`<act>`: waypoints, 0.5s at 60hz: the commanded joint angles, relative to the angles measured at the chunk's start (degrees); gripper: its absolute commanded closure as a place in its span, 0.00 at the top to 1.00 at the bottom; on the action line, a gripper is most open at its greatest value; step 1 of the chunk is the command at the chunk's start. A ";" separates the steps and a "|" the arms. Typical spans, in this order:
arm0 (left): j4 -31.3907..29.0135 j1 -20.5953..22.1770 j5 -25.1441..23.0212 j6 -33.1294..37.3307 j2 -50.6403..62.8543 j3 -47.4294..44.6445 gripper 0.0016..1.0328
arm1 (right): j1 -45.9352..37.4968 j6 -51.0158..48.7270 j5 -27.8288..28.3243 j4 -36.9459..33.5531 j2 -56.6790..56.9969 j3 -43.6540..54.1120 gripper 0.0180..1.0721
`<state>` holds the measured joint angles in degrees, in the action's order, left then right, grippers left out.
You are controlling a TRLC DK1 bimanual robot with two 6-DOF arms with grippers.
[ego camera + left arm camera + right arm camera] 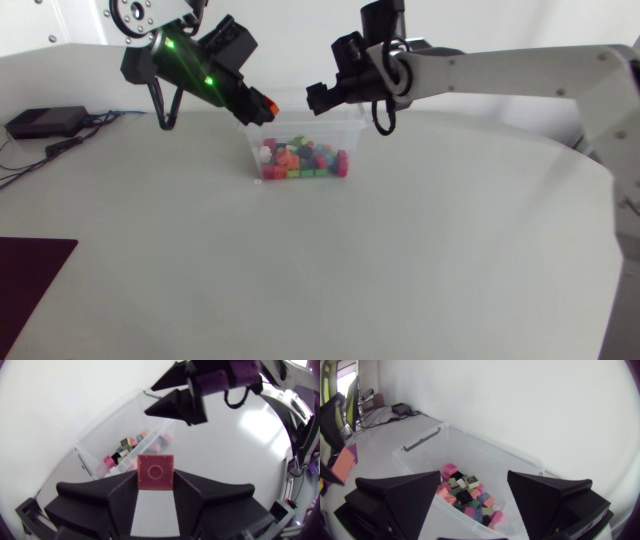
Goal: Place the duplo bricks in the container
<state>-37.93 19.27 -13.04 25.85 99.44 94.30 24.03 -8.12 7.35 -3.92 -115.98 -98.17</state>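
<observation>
Left hand (155, 491) tight on orange brick (155, 472) by container (112, 427), grip clear only from left wrist view; right hand (474, 476) wide

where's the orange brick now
The orange brick is clamped in the left gripper, over the container's left end in the head view, facing the right gripper.

Brick (156, 471) in tool (156, 481) — container (102, 442) ahead

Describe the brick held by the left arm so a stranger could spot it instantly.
Find the clear container at the table's far middle, holding a heap of mixed-coloured bricks. The left tool hangs over its end nearer the left arm, shut on one orange-red square brick. It is the only brick outside the container, held off the table.
</observation>
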 commanded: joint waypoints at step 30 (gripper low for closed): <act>13.24 -0.11 -0.41 -10.82 14.91 12.66 0.28 | -6.81 -1.55 -1.64 7.61 26.16 28.12 0.96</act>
<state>-26.30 19.25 -13.08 17.37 111.92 103.88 17.87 -8.23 5.93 2.85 -92.64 -72.93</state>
